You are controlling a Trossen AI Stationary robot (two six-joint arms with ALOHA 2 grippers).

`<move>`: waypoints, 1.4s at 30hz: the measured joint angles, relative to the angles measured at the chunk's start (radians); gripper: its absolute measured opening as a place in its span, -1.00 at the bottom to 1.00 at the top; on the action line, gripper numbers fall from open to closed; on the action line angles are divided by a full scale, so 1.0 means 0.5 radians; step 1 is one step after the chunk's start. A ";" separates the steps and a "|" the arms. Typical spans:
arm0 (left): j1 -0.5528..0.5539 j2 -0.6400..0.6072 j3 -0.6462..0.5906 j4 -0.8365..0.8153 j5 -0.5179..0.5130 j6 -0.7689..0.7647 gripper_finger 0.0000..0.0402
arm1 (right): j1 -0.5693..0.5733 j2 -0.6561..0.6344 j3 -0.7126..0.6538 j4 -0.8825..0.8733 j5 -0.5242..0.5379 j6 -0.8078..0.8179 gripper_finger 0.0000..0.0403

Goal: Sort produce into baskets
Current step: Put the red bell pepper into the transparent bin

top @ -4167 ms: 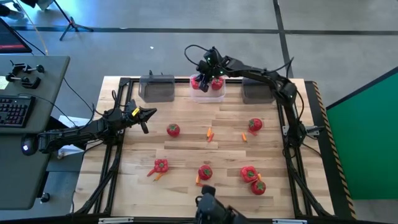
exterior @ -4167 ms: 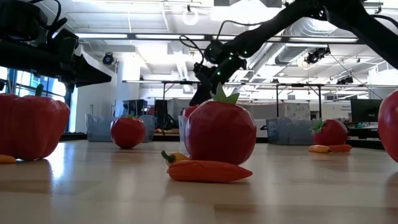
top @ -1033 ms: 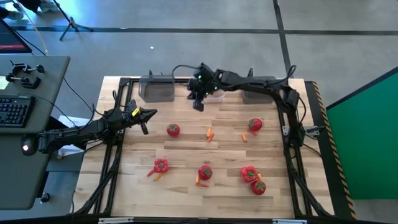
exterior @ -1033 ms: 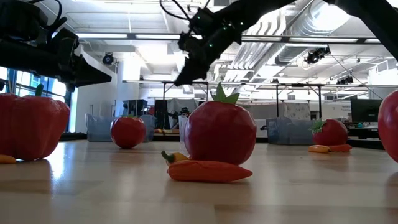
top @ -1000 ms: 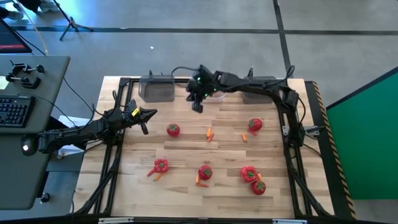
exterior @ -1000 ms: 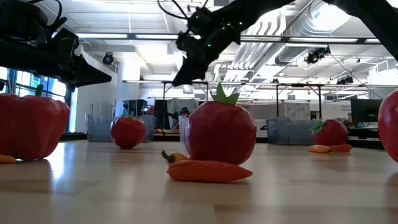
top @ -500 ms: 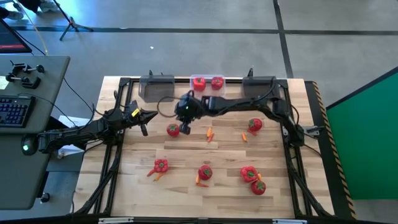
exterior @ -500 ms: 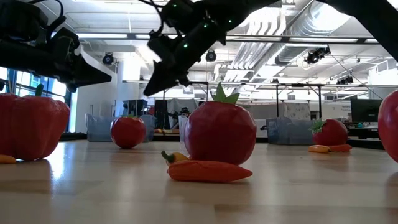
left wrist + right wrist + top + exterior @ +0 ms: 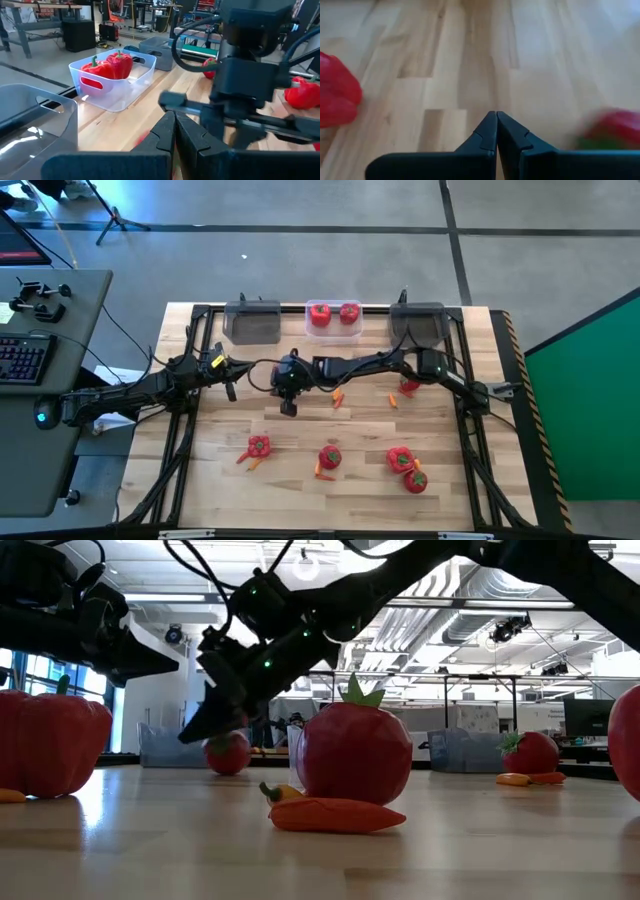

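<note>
High view: right tool hides a tomato.

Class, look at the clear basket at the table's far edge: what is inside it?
The clear basket holds two red peppers side by side. Anything beneath them is hidden.

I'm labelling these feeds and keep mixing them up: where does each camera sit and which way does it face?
High: overhead, straight down on the table; both arms show.
Low: at table-top height, looking level past a tomato; right arm overhead.
Left wrist: past the shut left tool toward the clear basket.
Right wrist: down at bare wood past the shut right tool.
Shared: high and left wrist both show the clear basket with its peppers.
</note>
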 joint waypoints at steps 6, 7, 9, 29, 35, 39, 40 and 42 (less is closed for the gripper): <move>0.000 0.000 0.000 -0.002 0.000 0.065 -1.00 | 0.040 0.019 0.000 0.109 -0.020 -0.050 -1.00; 0.000 0.000 0.000 -0.002 0.000 0.064 -1.00 | 0.047 0.019 0.000 0.109 -0.020 -0.056 -1.00; 0.000 0.000 0.000 -0.002 0.000 0.064 -1.00 | 0.067 0.019 0.000 0.089 -0.033 -0.062 -1.00; 0.000 0.000 0.000 -0.005 -0.001 0.084 -1.00 | 0.159 -0.030 -0.226 0.046 0.152 0.095 -1.00; 0.001 0.017 0.002 -0.008 0.004 0.081 -1.00 | 0.163 -0.346 -0.525 0.075 0.274 0.179 -1.00; 0.001 0.016 0.002 -0.007 0.013 0.065 -1.00 | 0.176 -0.627 -0.804 0.021 0.347 0.264 -1.00; 0.000 0.016 0.002 -0.005 0.013 0.064 -1.00 | 0.185 -0.713 -0.871 0.019 0.366 0.290 -1.00; 0.000 0.017 0.002 -0.004 0.013 0.064 -1.00 | 0.210 -0.897 -0.996 -0.011 0.408 0.348 -1.00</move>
